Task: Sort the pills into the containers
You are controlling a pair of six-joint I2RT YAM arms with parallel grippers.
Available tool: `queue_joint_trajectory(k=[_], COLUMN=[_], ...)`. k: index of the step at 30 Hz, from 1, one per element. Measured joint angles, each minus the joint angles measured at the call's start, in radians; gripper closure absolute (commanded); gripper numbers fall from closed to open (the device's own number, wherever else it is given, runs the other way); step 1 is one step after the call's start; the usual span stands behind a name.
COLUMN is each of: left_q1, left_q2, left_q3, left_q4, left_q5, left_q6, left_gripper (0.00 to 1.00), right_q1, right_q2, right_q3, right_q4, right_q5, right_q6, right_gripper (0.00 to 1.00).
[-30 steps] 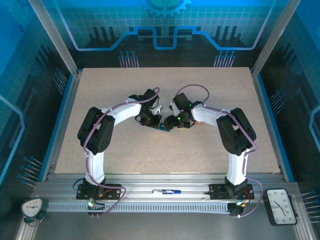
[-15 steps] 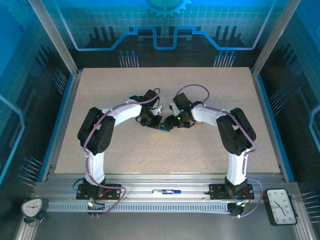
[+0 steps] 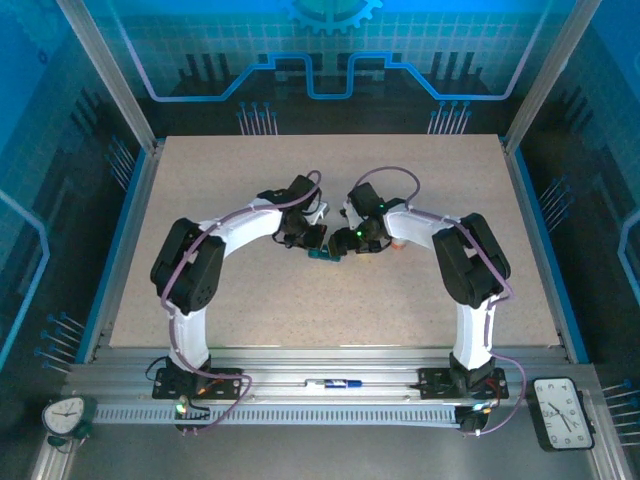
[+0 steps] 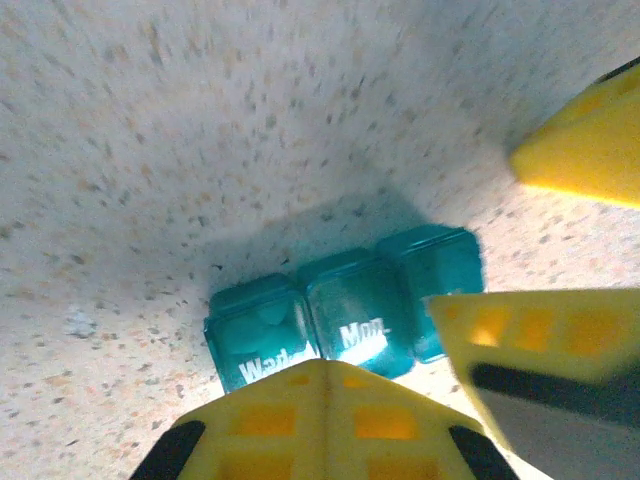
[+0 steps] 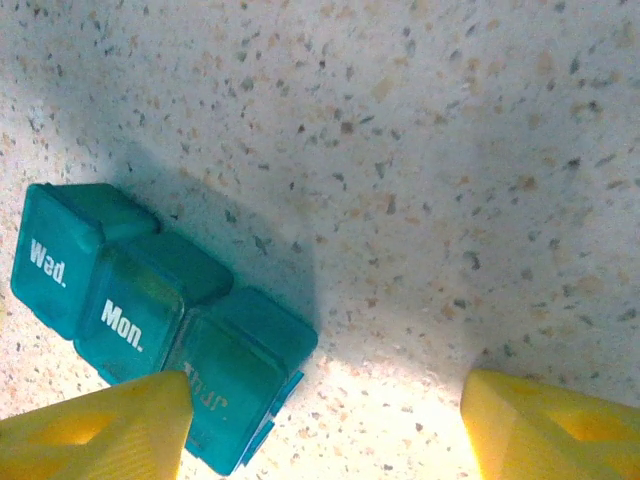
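Pressing together into one ridge, the two yellow fingers (image 4: pixel 250 425) of the left hand (image 4: pixel 320 368) are closed. Their tips sit just over the edge of the pill box (image 4: pixel 340 305), at the seam between the compartments marked Wed. and Mon. I cannot tell whether they touch it.

The right hand (image 5: pixel 325 392) is open. Its own yellow fingers (image 5: pixel 95 430) are spread wide, with the end compartment of the box and speckled counter (image 5: pixel 420 150) between them. One finger overlaps the Thur. end of the box in the right wrist view, though contact there is unclear.

The box is a short dark teal strip of three square compartments, reading Wed., Mon., Thur. It lies flat and at a slant.

From above, the two hands meet almost nose to nose over the box. It lies around the counter's middle, well apart from all four edges.

The white arms (image 3: pixel 235 228) arc inward from their bases at the near edge. On the metal rail (image 3: pixel 120 380) in front of that edge lies a small pen-like object (image 3: pixel 335 383). A round clock (image 3: pixel 63 415) stands beyond the near left corner, and a square clock (image 3: pixel 565 411) beyond the near right corner.
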Motion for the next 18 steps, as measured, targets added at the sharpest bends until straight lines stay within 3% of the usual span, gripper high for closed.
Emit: queue_joint_trajectory(k=[11,15,18], left_q1=[0.001,0.007,0.018], left_q2=[-0.317,-0.440,-0.506], left_q3=[-0.030,-0.123,-0.192], left_q4=[0.200,0.301,0.375], left_q5=[-0.134,-0.198,-0.237], left_q6=[-0.019,-0.010,0.010], left_gripper=[0.86,0.72,0.51], right_q1=[-0.078,-0.105,-0.139], right_q2=[-0.055,-0.152,-0.245], right_q3=[0.102,0.103,0.101], right_q4=[-0.045,-0.051,-0.046], right_q5=[-0.013,-0.016,-0.016], right_q6=[-0.013,-0.013,-0.013], right_gripper=[0.23,0.20,0.14])
